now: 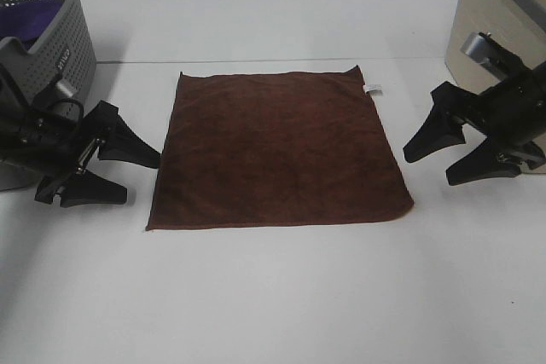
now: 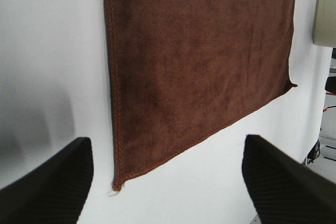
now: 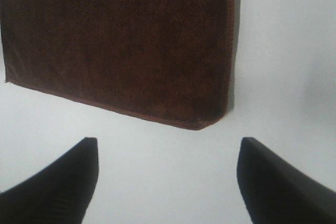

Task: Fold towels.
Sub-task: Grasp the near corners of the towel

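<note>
The towel (image 1: 277,151) lies flat and unfolded on the table (image 1: 273,296) between the left gripper (image 1: 141,178) and the right gripper (image 1: 429,170), both wide open and holding nothing.

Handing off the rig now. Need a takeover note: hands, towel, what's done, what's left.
Left hand: open, empty, beside the towel's left edge near the front corner.
Right hand: open, empty, off the right edge, not touching the cloth.
Towel: flat and unfolded on the table, white tag at the far right corner.
Done: towel laid out; no fold made.
Left: grip the corners and fold.
</note>
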Available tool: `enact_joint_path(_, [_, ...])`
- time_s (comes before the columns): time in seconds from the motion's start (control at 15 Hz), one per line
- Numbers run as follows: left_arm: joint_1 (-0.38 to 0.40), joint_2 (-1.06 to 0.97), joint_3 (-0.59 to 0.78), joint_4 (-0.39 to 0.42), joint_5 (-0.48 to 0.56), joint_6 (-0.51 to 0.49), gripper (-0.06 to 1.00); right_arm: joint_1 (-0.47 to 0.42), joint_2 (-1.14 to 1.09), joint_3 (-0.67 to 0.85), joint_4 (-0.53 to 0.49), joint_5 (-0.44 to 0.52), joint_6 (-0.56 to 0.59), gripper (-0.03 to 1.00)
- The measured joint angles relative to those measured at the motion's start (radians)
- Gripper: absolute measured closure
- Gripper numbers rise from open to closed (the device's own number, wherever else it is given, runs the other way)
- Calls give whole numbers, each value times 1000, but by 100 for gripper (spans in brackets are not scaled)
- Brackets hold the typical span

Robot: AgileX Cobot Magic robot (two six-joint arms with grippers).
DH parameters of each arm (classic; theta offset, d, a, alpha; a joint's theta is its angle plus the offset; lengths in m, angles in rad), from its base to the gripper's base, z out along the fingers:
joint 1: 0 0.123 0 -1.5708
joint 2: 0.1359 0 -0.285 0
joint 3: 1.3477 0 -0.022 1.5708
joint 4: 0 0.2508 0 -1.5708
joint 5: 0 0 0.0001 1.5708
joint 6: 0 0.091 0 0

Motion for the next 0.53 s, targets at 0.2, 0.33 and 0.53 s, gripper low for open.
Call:
enact_joint_path(0.2, [0,50,0,-63,-1,69,22,0,79,-35,-1,-2,-6,25])
enact_joint_path(0.33, [0,68,-1,-93,8,87,22,0,114,-39,0,-9,-7,25])
enact_joint_path(0.53, [-16,98,-6,-146,33,122,22,0,156,-39,6,-48,-9,25])
